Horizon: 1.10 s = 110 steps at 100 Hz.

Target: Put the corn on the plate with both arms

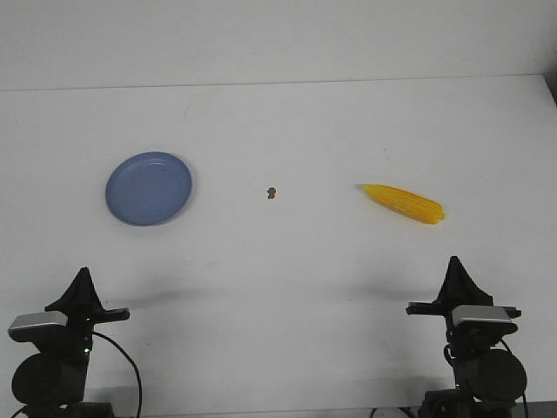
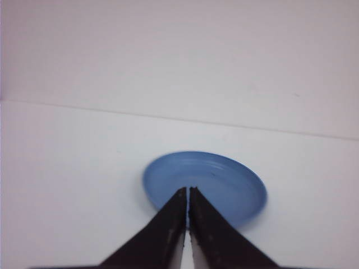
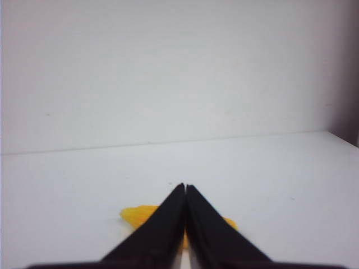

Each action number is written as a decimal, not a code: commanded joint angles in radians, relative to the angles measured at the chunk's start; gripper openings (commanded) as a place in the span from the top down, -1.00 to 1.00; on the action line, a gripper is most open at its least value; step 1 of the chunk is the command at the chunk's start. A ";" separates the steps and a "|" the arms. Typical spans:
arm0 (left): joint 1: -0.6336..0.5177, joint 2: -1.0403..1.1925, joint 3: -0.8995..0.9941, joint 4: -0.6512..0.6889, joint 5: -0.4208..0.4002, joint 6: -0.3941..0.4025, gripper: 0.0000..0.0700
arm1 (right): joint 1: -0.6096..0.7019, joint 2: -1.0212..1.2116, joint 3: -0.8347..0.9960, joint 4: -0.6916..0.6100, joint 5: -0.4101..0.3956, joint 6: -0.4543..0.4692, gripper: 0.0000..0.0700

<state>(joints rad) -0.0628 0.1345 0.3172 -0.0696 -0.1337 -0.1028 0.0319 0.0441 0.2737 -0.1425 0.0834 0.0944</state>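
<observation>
The yellow corn (image 1: pixel 404 203) lies on the white table right of centre, its pointed end toward the left. In the right wrist view the corn (image 3: pixel 137 216) shows partly behind the fingers. The periwinkle-blue plate (image 1: pixel 149 188) sits empty at the left; the plate also shows in the left wrist view (image 2: pixel 224 182). My left gripper (image 1: pixel 82 280) is shut and empty near the front edge, well short of the plate; it also shows in the left wrist view (image 2: pixel 188 190). My right gripper (image 1: pixel 455 266) is shut and empty, in front of the corn and apart from it; it also shows in the right wrist view (image 3: pixel 184 186).
A tiny brown speck (image 1: pixel 271 192) lies on the table between plate and corn. The table's far edge meets a pale wall (image 1: pixel 278 39). A dark edge (image 3: pixel 348 112) shows at one side of the right wrist view.
</observation>
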 commanded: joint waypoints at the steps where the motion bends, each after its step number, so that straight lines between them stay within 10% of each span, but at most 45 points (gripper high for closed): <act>1: 0.001 0.056 0.075 -0.036 -0.005 0.005 0.97 | 0.001 0.036 0.066 -0.052 0.004 0.006 0.97; 67: 0.001 0.711 0.802 -0.737 -0.004 0.009 0.97 | 0.001 0.618 0.680 -0.656 -0.005 -0.037 0.97; 110: 0.001 0.765 0.822 -0.746 -0.004 0.007 0.97 | 0.001 0.668 0.691 -0.674 -0.005 -0.039 0.97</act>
<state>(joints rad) -0.0628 0.8955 1.1206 -0.8261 -0.1341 -0.1017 0.0319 0.7094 0.9474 -0.8246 0.0792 0.0597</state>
